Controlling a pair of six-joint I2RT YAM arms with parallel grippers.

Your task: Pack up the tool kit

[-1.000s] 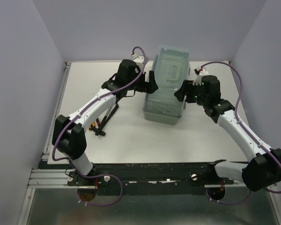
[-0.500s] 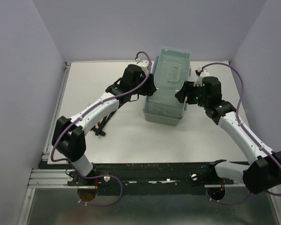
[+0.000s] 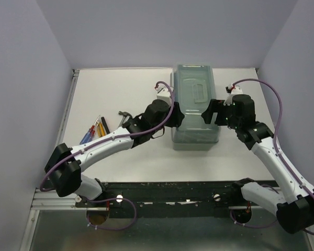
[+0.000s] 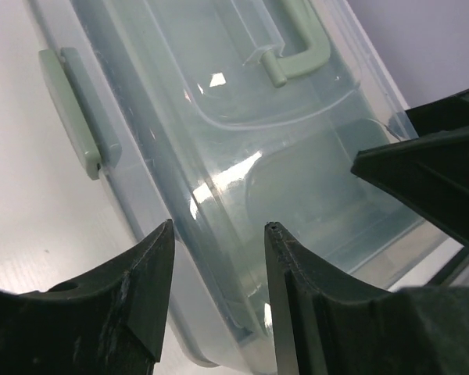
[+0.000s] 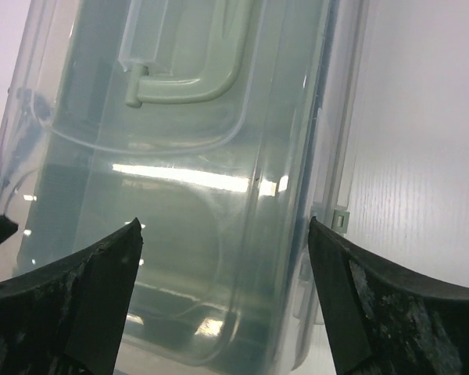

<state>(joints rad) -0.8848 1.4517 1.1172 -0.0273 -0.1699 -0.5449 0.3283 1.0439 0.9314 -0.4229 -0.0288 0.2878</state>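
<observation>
Left claw [image 4: 219, 225] narrow, astride left rim of the tool kit [image 3: 194, 104]; we can't confirm grip. Right claw [image 5: 224, 223] wide at its right side.

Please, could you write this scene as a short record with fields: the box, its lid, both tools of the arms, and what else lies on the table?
tool kit: upright on the table, far middle, between both arms
lid: on the box, translucent; handle lies flat
left tool: fingers either side of the box's left rim; grip cannot be told
right tool: open wide, at the box's right side
loose hand tools: on the table left of the box, outside it
</observation>
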